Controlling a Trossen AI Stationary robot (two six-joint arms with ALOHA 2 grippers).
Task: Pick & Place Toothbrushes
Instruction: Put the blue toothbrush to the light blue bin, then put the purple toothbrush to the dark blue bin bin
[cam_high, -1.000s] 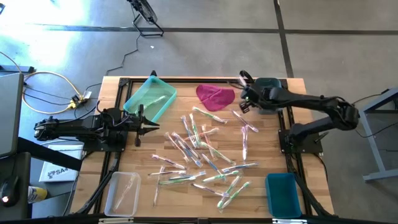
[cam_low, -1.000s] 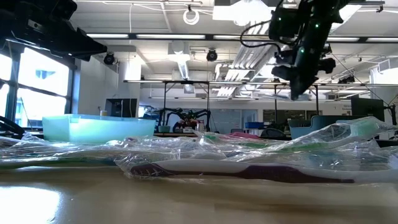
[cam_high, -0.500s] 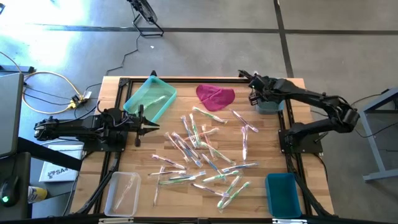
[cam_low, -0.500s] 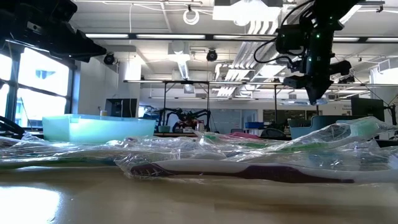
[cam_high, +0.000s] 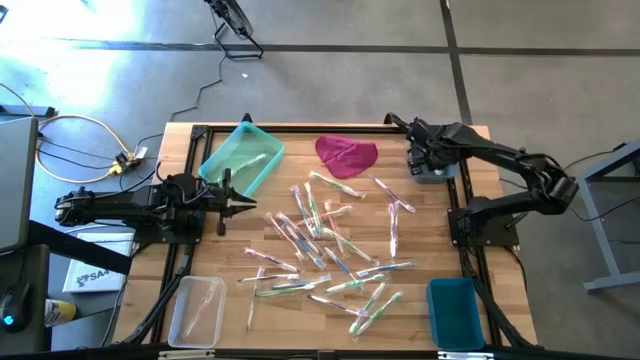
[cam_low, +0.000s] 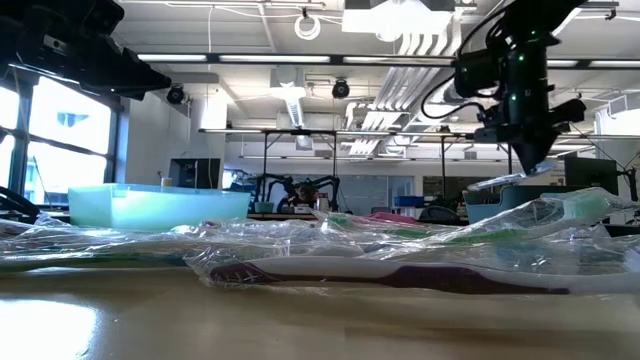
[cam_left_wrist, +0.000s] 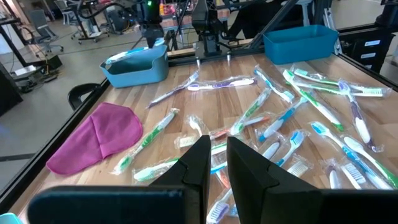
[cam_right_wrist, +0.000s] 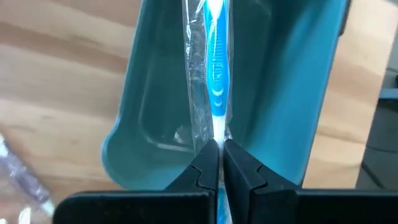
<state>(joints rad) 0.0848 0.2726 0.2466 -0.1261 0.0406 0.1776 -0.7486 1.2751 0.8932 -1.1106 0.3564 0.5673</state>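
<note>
A: So, left to right: the left fingers (cam_left_wrist: 214, 163) nearly together over the wooden counter (cam_high: 230, 300), holding nothing?

B: Yes. The right fingers (cam_right_wrist: 221, 163) clamp a blue-handled wrapped toothbrush (cam_right_wrist: 216, 74), pointing straight ahead over the teal plastic bin (cam_right_wrist: 298, 93).

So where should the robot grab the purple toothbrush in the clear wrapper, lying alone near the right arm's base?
Mid-handle on the purple-handled toothbrush in its clear wrapper, coming down from above, fingers across its width. It lies flat on the wooden table, apart from the pile, so both sides look free.
</note>
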